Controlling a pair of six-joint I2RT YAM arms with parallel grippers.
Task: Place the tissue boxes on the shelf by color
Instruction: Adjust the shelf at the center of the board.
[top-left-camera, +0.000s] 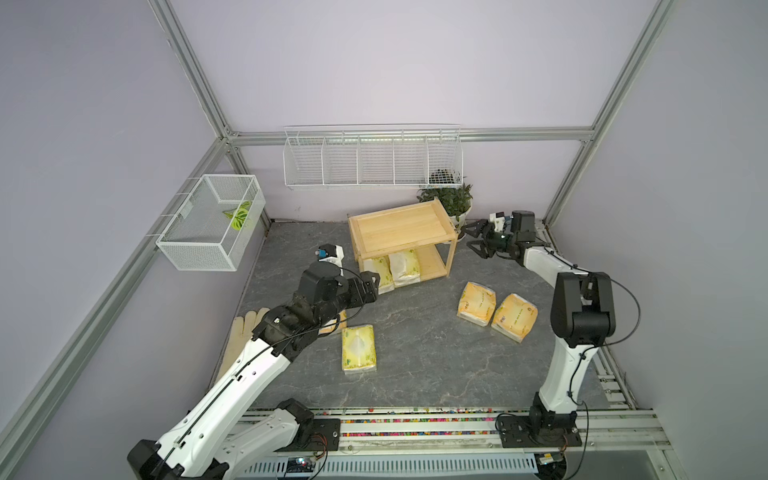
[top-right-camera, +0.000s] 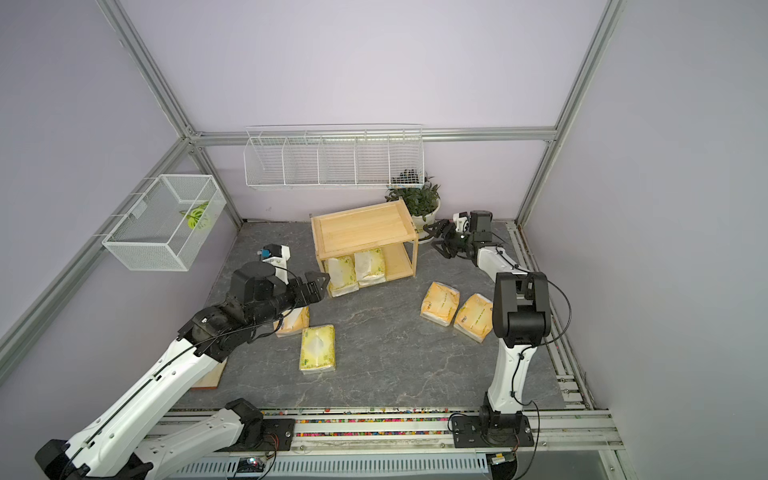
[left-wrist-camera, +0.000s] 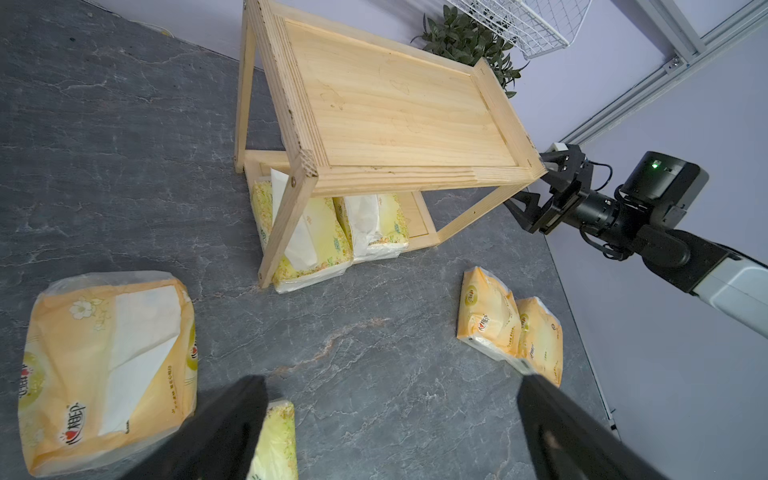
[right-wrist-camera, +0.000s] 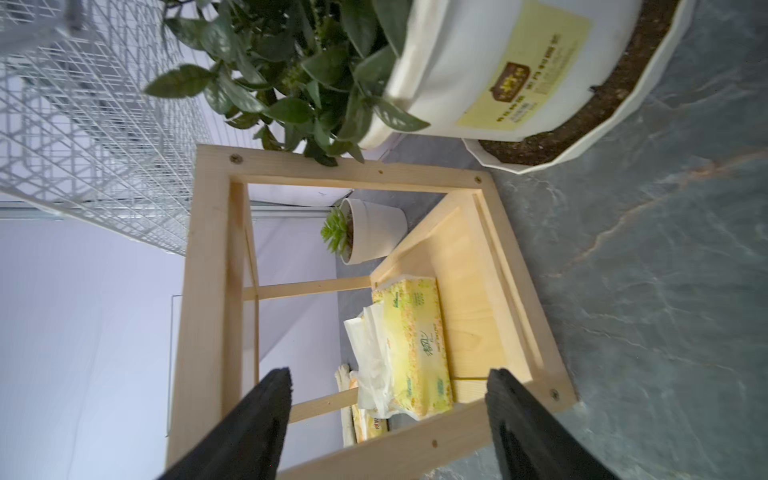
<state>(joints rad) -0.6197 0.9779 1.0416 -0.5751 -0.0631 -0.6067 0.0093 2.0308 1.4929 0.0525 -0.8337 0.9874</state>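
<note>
Jaws on both your grippers stand spread, with nothing between them. Your left gripper (top-left-camera: 371, 286) hangs above the grey table (top-left-camera: 415, 374), just off the front left corner of the shelf (top-left-camera: 399, 226). Your right gripper (top-left-camera: 473, 239) sits just beside the shelf's right end, pointed in at it; you cannot tell whether it touches the wood.

The shelf stands near the back of the table, turned a little askew, with a potted plant (top-left-camera: 451, 199) behind its right end. On its lower tier, toward the left, the first lemon-yellow pack (top-left-camera: 379, 272) and the second lemon-yellow pack (top-left-camera: 405, 266) stand side by side, both jutting past the front edge. You have the third lemon-yellow pack (top-left-camera: 358, 348) lying flat on the table, well in front of the shelf.

Off the shelf's front right, the first orange-yellow pack (top-left-camera: 476, 305) touches the second orange-yellow pack (top-left-camera: 514, 318). The third orange-yellow pack (left-wrist-camera: 108, 370) lies under your left arm, near the flat lemon one. A cream glove (top-left-camera: 243, 328) lies at the table's left edge.
</note>
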